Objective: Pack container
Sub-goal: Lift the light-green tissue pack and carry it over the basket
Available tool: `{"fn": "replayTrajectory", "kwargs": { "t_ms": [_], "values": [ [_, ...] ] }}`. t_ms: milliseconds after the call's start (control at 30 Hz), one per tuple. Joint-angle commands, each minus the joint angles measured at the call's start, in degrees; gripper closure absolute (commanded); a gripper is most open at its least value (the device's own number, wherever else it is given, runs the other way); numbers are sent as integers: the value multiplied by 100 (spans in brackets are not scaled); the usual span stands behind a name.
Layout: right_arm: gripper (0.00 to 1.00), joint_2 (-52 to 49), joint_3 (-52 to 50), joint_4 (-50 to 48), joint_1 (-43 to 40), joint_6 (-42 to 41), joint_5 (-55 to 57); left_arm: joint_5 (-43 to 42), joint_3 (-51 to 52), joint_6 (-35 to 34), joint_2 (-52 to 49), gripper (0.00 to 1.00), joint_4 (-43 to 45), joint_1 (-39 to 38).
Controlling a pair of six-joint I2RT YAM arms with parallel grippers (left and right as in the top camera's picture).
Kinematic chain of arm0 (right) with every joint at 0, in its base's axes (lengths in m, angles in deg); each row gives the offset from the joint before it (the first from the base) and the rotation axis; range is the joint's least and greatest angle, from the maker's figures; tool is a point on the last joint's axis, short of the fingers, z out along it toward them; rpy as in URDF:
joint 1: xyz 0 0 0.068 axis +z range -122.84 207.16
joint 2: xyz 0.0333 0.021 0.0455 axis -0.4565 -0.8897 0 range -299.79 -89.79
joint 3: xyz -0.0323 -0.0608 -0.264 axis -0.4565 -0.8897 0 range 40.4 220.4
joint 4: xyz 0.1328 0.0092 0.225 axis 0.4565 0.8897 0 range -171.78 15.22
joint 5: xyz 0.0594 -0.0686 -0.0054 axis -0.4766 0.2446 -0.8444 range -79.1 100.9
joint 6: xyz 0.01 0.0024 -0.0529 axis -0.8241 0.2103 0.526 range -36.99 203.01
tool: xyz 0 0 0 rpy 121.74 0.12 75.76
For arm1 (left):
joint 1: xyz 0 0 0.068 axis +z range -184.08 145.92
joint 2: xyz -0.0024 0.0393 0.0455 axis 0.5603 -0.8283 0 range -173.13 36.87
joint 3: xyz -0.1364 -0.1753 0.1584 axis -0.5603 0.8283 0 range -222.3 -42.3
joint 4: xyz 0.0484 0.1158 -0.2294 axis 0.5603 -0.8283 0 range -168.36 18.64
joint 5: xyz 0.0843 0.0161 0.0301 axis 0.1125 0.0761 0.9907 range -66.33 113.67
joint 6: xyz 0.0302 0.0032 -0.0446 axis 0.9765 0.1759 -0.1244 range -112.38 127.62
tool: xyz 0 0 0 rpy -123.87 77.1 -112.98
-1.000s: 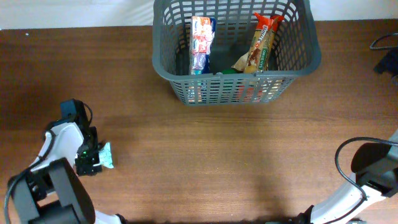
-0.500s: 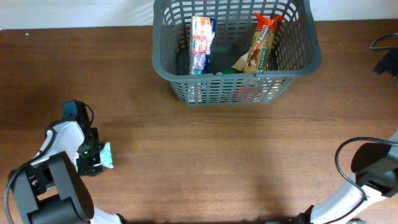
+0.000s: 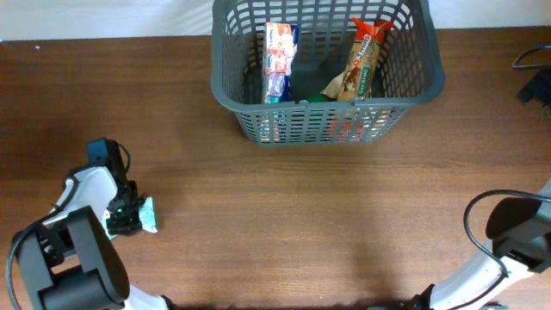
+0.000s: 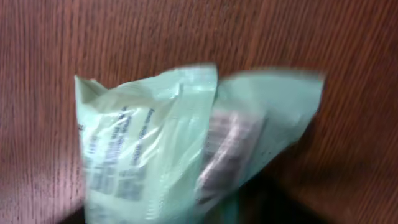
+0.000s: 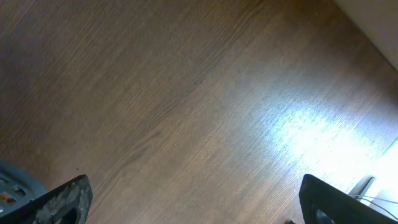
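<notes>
Two hands show: well off to the front left of the container (image 3: 327, 103), the left hand (image 3: 125, 220) is down over a pale green packet (image 4: 186, 143) on the worktop (image 3: 301, 215), though whether it pinches the packet cannot be told. The container stands at the worktop's far edge, holding a blue-and-white pack (image 3: 280, 60) and a brown snack bar (image 3: 362, 60). Off to its right, the right hand (image 5: 193, 202) hangs over the wood, fingers spread wide.
</notes>
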Motion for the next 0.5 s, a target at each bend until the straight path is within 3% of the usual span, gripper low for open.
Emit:
{"fn": "replayTrajectory", "kwargs": {
  "t_ms": [0, 233, 467],
  "values": [
    [1, 35, -20, -4, -37, -70, -15, -413, 44, 170, -195, 98, -50, 35],
    [1, 35, -20, -4, -37, -70, -15, -695, -518, 1287, -66, 98, -420, 33],
    [1, 35, -20, -4, -37, -70, -13, 686, -2393, 2299, 693, 98, -1665, 28]
  ]
}}
